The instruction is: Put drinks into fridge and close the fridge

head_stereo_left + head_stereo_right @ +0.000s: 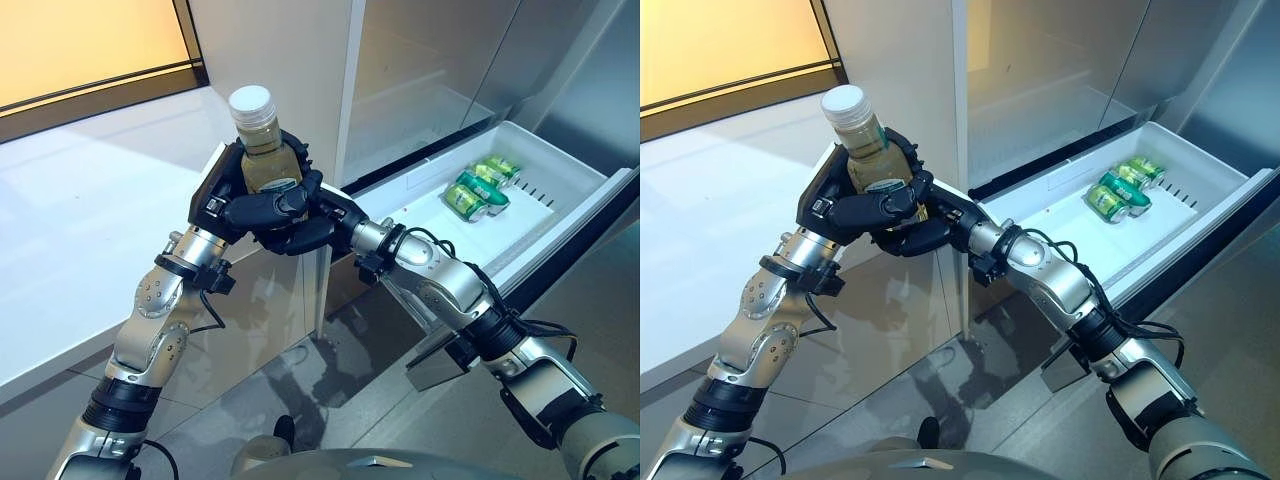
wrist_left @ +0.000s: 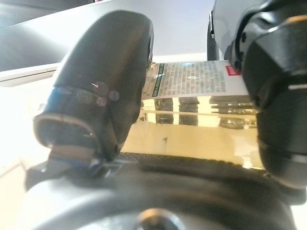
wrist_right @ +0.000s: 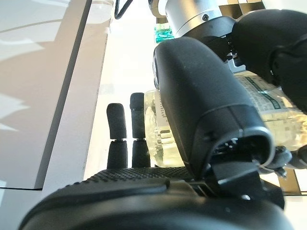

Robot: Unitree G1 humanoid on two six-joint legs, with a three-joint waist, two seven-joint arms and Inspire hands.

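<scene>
A clear bottle (image 1: 262, 150) of pale yellow drink with a white cap stands upright in mid-air, left of the fridge's open drawer. My left hand (image 1: 213, 203) clasps it from behind, its thumb (image 2: 100, 86) lying against the printed label (image 2: 192, 81). My right hand (image 1: 290, 215) reaches in from the right and curls its fingers across the bottle's front, below the label. In the right wrist view its thumb (image 3: 201, 96) presses on the bottle (image 3: 156, 127). Both hands grip the bottle together.
The white fridge drawer (image 1: 560, 215) is pulled out at the right, with several green cans (image 1: 480, 188) lying at its far end. Grey fridge panels (image 1: 440, 60) rise behind it. A white counter (image 1: 90, 200) spreads to the left, and the grey floor (image 1: 300, 390) lies below.
</scene>
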